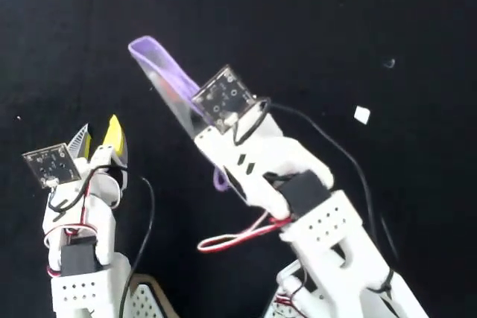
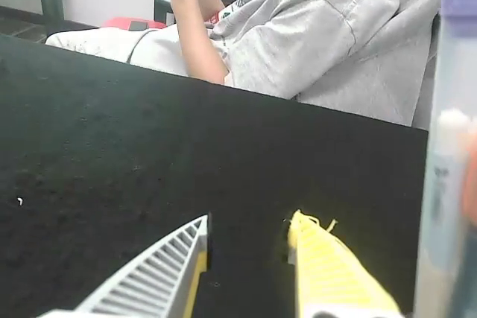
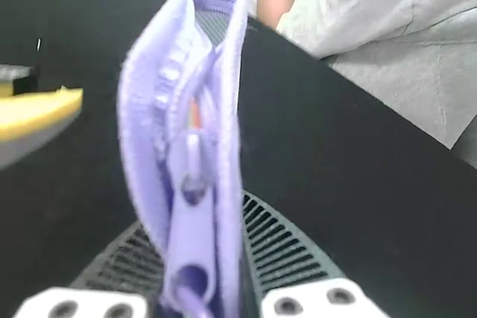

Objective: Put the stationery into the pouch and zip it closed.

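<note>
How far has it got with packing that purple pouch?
Partly done, it seems. Something orange and white already sits inside the pouch. In hand: the right gripper grips the pouch, and the left gripper stands open beside it. Left to do: a small white item lies on the table, and the zip looks at least partly open.

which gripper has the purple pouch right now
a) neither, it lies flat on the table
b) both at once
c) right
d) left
c: the pouch stands clamped in the right gripper in the right wrist view, while the left gripper is open with nothing in it.
</note>
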Robot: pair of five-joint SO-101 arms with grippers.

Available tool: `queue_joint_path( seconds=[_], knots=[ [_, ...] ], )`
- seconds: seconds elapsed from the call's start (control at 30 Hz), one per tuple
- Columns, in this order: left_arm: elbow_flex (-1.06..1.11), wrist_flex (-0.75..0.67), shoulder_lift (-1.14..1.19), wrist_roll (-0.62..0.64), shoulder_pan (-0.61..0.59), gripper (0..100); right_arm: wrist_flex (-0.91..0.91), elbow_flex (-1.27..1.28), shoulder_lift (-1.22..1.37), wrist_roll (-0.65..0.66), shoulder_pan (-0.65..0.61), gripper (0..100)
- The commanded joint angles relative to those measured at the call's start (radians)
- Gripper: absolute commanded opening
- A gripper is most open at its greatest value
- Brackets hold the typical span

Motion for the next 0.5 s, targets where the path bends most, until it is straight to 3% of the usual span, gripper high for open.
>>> queue_joint_path(
  seconds=[0.0,0.23,0.37,0.47],
  knots=[
    [-0.064,-0.008,0.006,0.005,-0.002,18,0.049,-0.071,-0.062,0.055,-0.011,1.2],
    [-0.194,0.140,0.009,0.060,-0.010,18,0.147,-0.071,-0.091,0.118,-0.012,1.2],
    [-0.216,0.115,0.091,0.100,-0.012,18,0.163,-0.071,-0.082,0.120,-0.012,1.5],
    [-0.220,0.052,0.209,0.132,-0.082,18,0.158,-0.081,-0.038,0.126,-0.040,1.9]
  ],
)
